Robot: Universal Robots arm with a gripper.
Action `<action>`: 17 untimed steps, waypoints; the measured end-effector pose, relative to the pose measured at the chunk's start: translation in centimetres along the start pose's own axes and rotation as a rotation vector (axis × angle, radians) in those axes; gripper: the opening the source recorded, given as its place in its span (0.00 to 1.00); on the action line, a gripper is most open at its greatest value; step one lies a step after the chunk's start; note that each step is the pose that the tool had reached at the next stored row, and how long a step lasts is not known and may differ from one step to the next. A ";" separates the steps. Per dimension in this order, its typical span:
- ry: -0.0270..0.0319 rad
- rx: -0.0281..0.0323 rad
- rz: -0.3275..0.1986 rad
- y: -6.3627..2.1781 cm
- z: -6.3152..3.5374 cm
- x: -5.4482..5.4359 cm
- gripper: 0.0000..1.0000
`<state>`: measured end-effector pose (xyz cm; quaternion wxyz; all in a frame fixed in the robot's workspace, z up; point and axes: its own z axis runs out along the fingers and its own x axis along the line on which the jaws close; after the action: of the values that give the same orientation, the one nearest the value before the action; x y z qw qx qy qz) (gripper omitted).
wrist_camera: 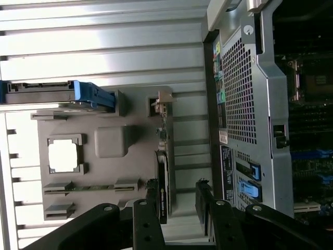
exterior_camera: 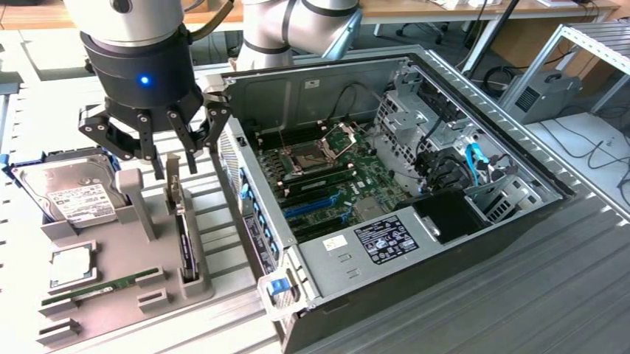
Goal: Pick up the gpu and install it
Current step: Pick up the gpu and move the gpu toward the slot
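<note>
The gpu [exterior_camera: 182, 236] stands on its edge in a slot of the grey holder [exterior_camera: 133, 258], at the exterior view's left, beside the open computer case [exterior_camera: 394, 251]. In the wrist view the gpu [wrist_camera: 162, 179] shows edge-on as a thin dark card, with its silver end bracket [wrist_camera: 163, 102] at the far end. My gripper [exterior_camera: 172, 166] hangs just above the card's far end, open, with nothing between its fingers. The wrist view has the black fingers [wrist_camera: 152, 208] of my gripper [wrist_camera: 177, 205] standing on either side of the card's line, apart from it.
On the holder also lie a silver hard drive [exterior_camera: 69, 193] in a blue frame [wrist_camera: 86, 94], a square chip [exterior_camera: 71, 265] and a narrow green memory stick [exterior_camera: 103, 286]. The case's motherboard [exterior_camera: 330, 177] with blue slots lies exposed; its perforated rear wall [wrist_camera: 244, 104] stands close beside the holder.
</note>
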<state>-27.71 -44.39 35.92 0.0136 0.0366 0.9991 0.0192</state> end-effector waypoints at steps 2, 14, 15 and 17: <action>0.0000 0.0000 0.000 0.03 0.05 0.0 0.42; 0.0004 0.0001 0.000 0.34 0.32 0.0 0.42; 0.0003 0.0001 0.000 0.34 0.32 0.0 0.42; 0.0004 0.0001 0.000 0.35 0.32 0.0 0.42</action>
<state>-27.69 -44.03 35.61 0.0135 0.0366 0.9991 0.0191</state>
